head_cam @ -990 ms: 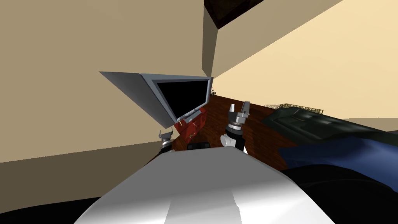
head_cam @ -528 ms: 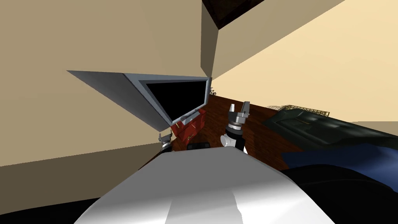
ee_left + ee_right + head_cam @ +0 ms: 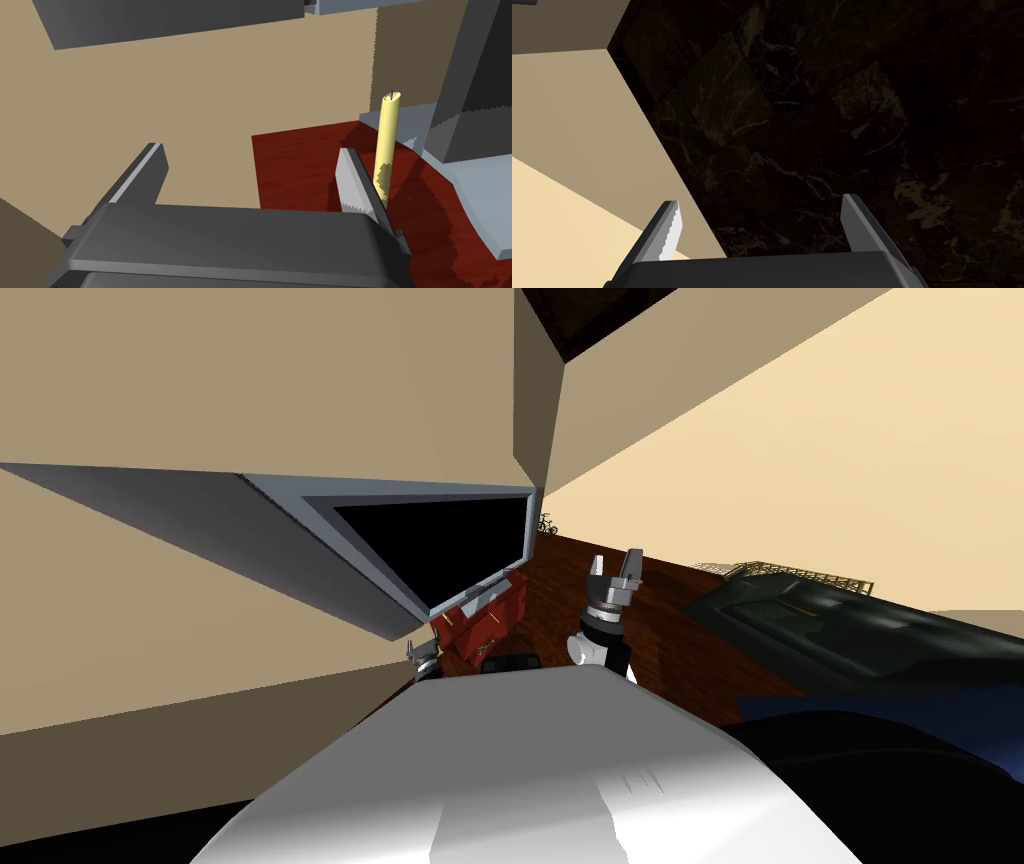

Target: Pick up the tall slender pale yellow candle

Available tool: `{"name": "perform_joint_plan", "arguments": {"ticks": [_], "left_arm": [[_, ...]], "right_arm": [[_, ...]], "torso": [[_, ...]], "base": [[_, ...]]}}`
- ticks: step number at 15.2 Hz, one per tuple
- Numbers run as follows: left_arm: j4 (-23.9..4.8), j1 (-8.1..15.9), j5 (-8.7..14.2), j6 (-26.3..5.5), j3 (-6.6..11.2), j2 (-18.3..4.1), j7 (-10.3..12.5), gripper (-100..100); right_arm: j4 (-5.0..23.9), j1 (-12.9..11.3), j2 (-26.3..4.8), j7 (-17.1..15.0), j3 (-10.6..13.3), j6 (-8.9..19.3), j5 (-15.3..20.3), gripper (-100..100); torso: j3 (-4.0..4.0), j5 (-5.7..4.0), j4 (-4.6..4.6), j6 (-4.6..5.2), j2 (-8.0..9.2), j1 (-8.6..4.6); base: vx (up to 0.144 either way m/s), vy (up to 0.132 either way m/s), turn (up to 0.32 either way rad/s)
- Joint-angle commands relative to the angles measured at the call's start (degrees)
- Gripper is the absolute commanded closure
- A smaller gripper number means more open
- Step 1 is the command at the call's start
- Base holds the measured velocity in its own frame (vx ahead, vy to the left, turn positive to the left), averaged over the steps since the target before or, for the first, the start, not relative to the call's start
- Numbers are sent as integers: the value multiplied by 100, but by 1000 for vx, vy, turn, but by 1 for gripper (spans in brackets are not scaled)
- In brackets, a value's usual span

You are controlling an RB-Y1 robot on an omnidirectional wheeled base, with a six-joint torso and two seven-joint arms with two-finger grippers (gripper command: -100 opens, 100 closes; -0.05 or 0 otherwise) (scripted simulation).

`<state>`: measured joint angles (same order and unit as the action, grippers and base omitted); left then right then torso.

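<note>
Standing straight up on the dark red wooden top point(image 3: 300, 160), the thin pale yellow candle point(image 3: 387, 145) has a tiny dark wick at its tip. It sits close to the grey foot point(image 3: 475, 185) of the big screen point(image 3: 430, 538), so there is not much room on that side. The robot's left gripper point(image 3: 250, 148) is low and near it. Its two fingers are wide apart and hold nothing. The candle is not between the fingers yet. It is just past the finger that is nearer the grey foot. I think the hand is open like that so it can slide over and get one finger on each side of the candle. It should go gently, because a tall thin candle could tip over. The right gripper point(image 3: 615, 570) is held up, away from the job. Its fingers are apart too, with nothing in them.
</note>
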<state>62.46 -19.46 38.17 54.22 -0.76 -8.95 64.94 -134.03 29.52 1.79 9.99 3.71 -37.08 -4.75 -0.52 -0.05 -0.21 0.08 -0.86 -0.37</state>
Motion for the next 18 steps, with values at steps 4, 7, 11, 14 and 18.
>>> {"name": "perform_joint_plan", "arguments": {"ticks": [4,7,11,14,18], "left_arm": [[-522,168,282,193,42,89,208,-100],[-1026,368,581,392,92,179,406,-100],[-1397,518,801,539,126,245,528,-100],[-1481,564,841,568,131,259,540,-100],[-1353,663,480,571,257,713,331,-100]], "right_arm": [[0,0,0,0,0,0,0,0],[0,1,0,0,0,0,0,0],[0,0,0,0,0,0,0,0],[0,0,0,0,0,0,0,0],[0,-2,-1,0,-1,0,0,0]], "torso": [[-1,0,0,0,-2,0],[-6,0,-2,0,-12,2],[-7,1,-3,0,-11,5],[-6,0,-2,0,-11,2],[33,11,12,1,61,57]], "base": [[135,-89,27],[184,-91,37],[158,-85,23],[138,-78,27],[-29,46,9]]}}
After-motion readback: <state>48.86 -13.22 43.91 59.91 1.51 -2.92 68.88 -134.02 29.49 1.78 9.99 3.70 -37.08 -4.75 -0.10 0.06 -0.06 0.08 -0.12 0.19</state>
